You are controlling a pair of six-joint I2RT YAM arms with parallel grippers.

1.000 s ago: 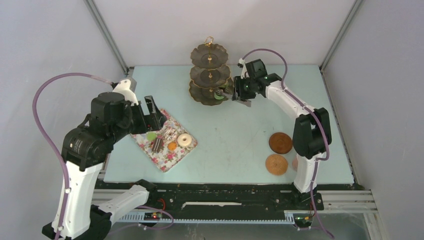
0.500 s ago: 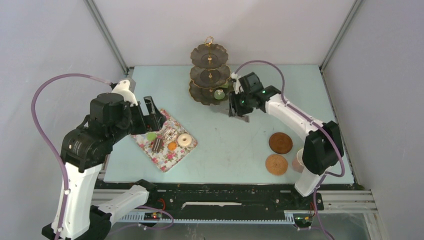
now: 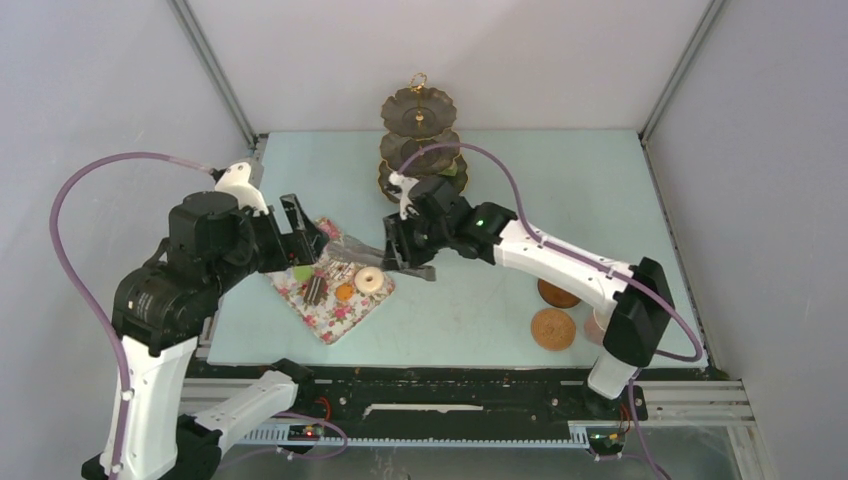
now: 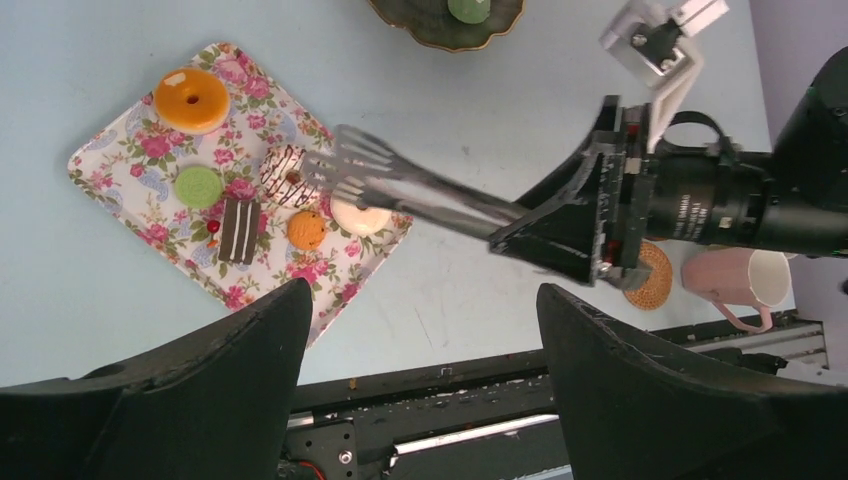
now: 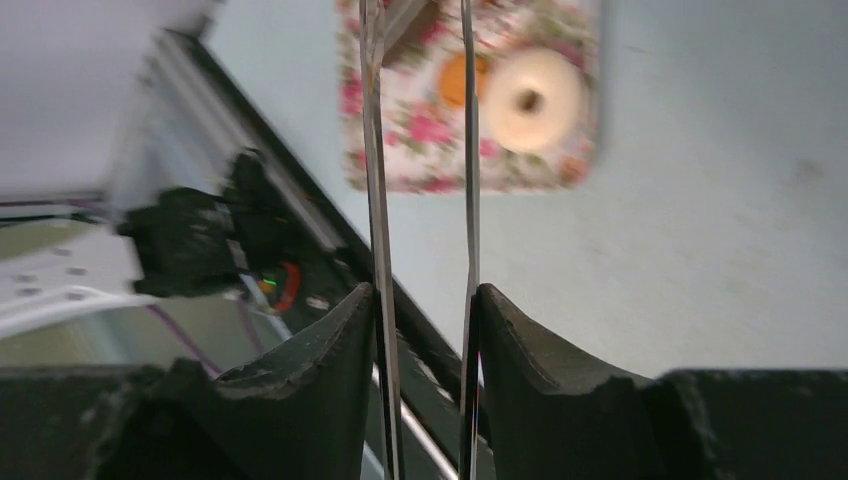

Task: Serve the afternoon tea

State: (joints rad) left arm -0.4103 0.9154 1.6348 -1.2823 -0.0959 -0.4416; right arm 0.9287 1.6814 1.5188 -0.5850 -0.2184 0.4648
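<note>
claw (image 5: pixel 422 312) gripping tongs (image 5: pixel 375 200), white doughnut (image 5: pixel 532 100) (on cloth (image 5: pixel 428 130))

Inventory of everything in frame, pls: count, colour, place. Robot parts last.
table: 1, pale blue-green, under everything
tiered stand: 1, dark with gold rims, far centre
green cakes: 2, green, stand's bottom tier
floral cloth: 1, white with pink flowers, near left
doughnuts: 3, orange, cream, chocolate-drizzled white, on the cloth
green disc: 1, green, on the cloth
chocolate bar cake: 1, brown, on the cloth
small orange cake: 1, orange, on the cloth
tongs: 1, grey metal, held over the cloth
coasters: 2, brown, near right
cup: 1, pink, beside the coasters
left gripper: 1, black, open, by the cloth's left side
right gripper: 1, black, shut on the tongs
</note>
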